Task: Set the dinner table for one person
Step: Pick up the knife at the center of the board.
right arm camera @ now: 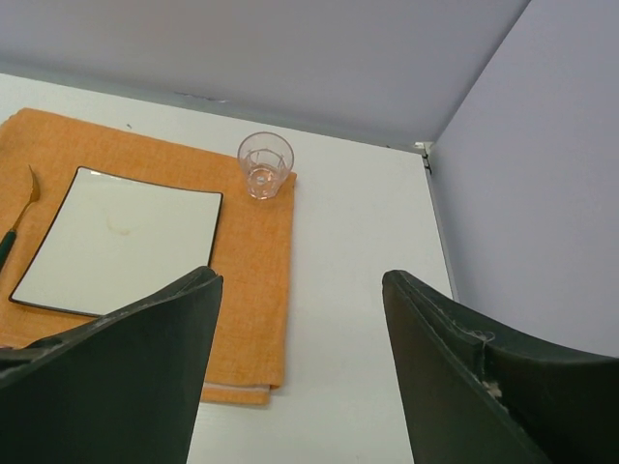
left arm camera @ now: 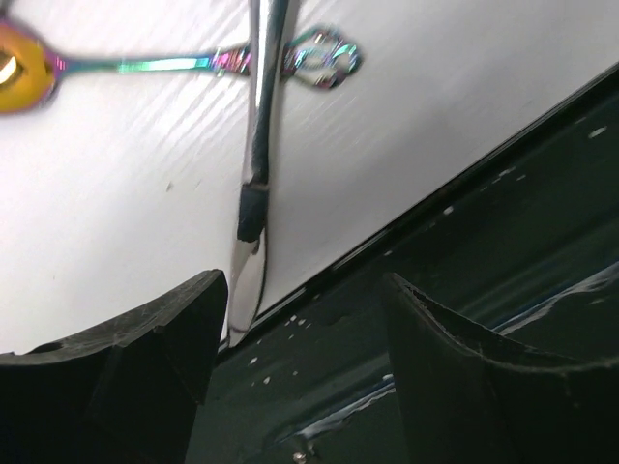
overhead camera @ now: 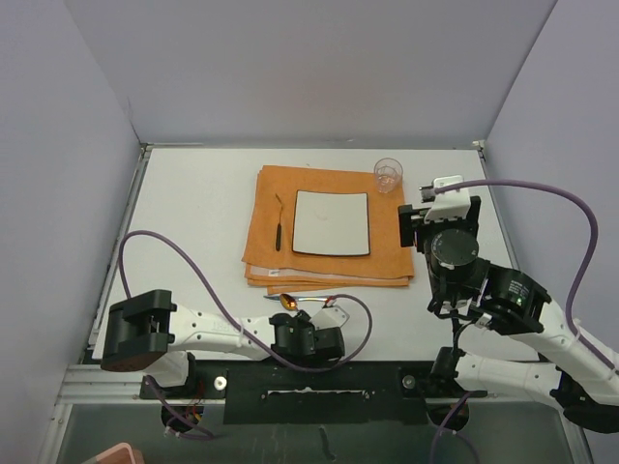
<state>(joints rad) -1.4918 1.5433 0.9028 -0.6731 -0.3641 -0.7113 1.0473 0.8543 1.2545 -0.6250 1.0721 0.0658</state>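
On the dinner table (overhead camera: pixel 193 222) lies a folded orange cloth (overhead camera: pixel 387 253) with a square white plate (overhead camera: pixel 332 222) on it. A dark-handled fork (overhead camera: pixel 278 224) lies left of the plate, and a clear glass (overhead camera: pixel 388 174) stands on the cloth's back right corner. A spoon (overhead camera: pixel 305 301) with a gold bowl and rainbow handle lies on the table just in front of the cloth. My left gripper (left arm camera: pixel 302 282) is open and empty at the table's near edge, just short of the spoon (left arm camera: pixel 164 66). My right gripper (right arm camera: pixel 300 278) is open and empty, right of the cloth (right arm camera: pixel 256 280), facing the glass (right arm camera: pixel 265 164).
A table knife lies across the spoon's handle, near my left gripper. Grey walls close in the table at the back and both sides. The dark mounting rail (overhead camera: pixel 319 387) lies along the front.
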